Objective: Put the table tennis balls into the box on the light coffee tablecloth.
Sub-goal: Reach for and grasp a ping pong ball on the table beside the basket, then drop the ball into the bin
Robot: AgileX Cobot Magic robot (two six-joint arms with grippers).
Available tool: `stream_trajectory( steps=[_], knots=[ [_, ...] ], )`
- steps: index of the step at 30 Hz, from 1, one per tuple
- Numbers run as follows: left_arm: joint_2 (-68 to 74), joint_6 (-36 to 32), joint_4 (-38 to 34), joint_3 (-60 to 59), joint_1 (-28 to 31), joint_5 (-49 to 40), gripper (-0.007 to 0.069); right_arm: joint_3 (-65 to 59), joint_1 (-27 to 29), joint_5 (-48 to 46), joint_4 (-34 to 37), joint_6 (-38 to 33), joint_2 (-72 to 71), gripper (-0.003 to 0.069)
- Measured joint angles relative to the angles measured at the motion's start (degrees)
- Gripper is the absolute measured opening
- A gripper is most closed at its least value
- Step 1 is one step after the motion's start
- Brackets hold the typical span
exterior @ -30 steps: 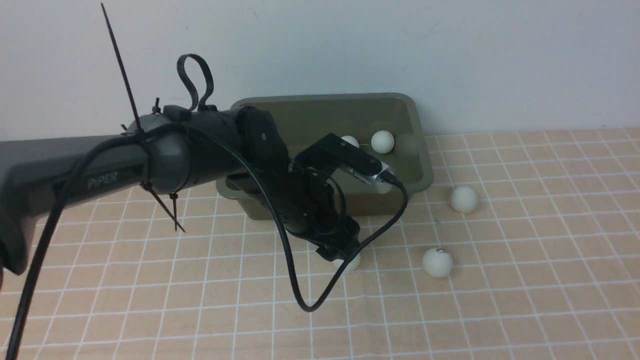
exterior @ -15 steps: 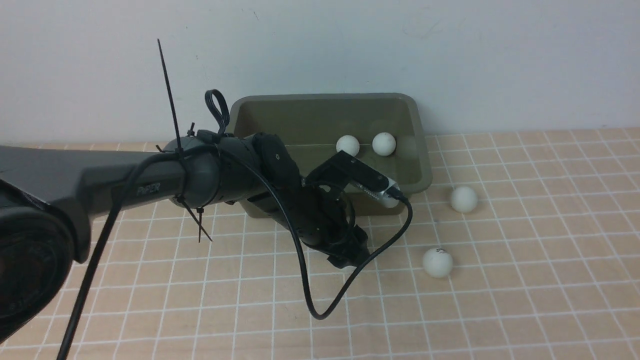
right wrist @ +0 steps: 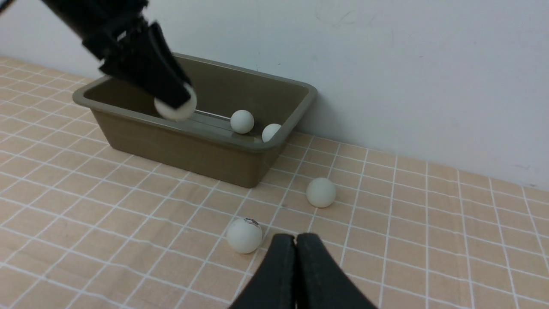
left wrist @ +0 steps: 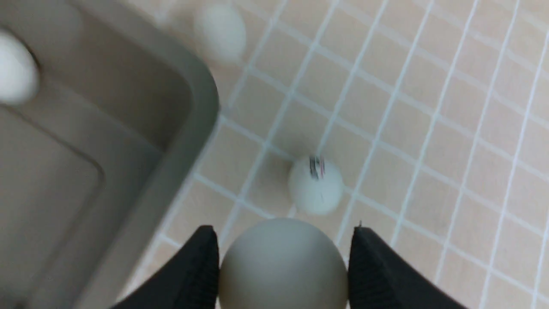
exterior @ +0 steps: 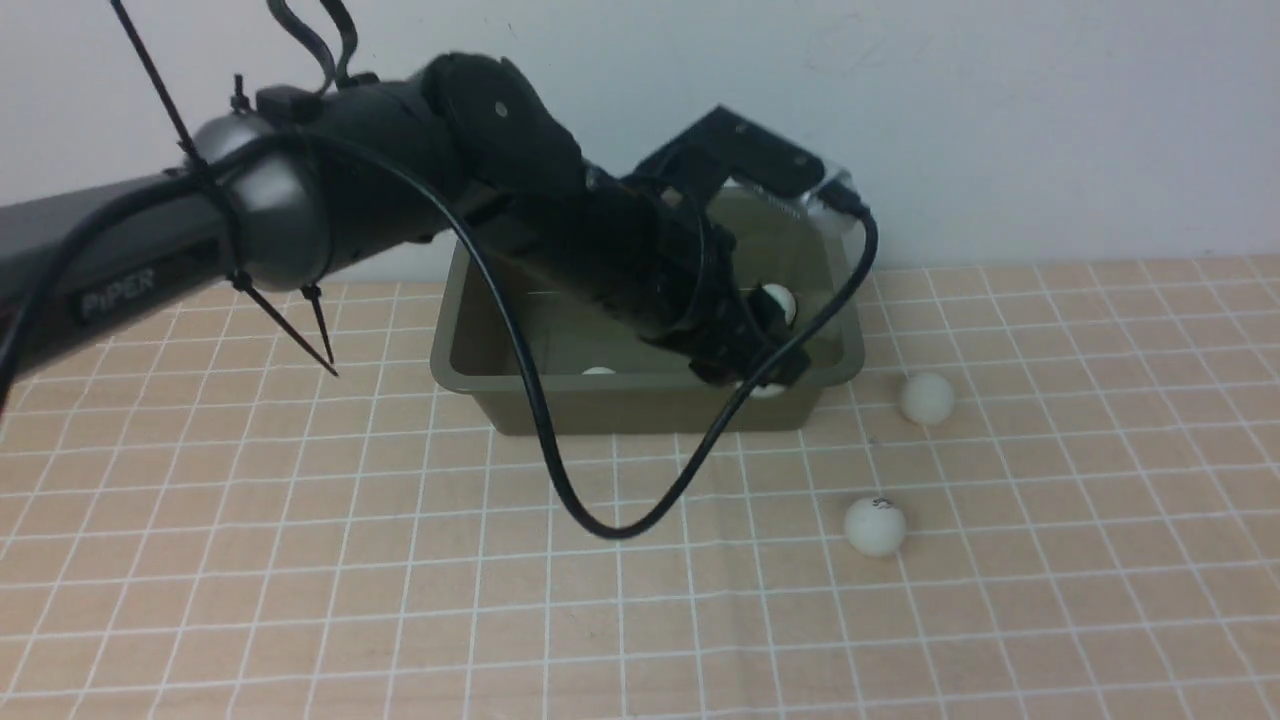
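Left arm has risen since a second ago and now reaches over the box. Nearest: right end effector, fingers pressed shut. Marked ball lies ahead of it. Plain ball beyond, near the box corner. Left end effector grips a white ball above the near rim. Cable loops down across the box front, and the arm hides much of the inside. Two inner balls at the right end.

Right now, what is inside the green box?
In the box, one ball and a second ball lie near its right end; a third ball peeks over the front wall. The left arm covers part of the floor; more may hide there.
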State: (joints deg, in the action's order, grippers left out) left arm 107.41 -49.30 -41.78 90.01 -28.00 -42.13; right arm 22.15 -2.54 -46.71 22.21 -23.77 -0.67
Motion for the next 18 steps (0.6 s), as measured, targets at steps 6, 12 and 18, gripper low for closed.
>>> stream_trajectory(
  steps=[6, 12, 18],
  knots=[
    [3.8, -3.0, -0.3, 0.9, 6.9, 7.3, 0.0309, 0.0, 0.0, 0.0, -0.1, 0.0, 0.0, -0.0018],
    [9.6, -7.2, -0.9, 0.9, 11.2, 11.5, 0.0313, 0.0, 0.0, 0.1, -0.1, 0.0, 0.0, -0.0018],
    [9.2, 0.7, -0.6, 2.3, 14.2, 9.6, 0.0421, 0.0, 0.0, 0.1, -0.1, 0.0, 0.0, -0.0018]
  ],
)
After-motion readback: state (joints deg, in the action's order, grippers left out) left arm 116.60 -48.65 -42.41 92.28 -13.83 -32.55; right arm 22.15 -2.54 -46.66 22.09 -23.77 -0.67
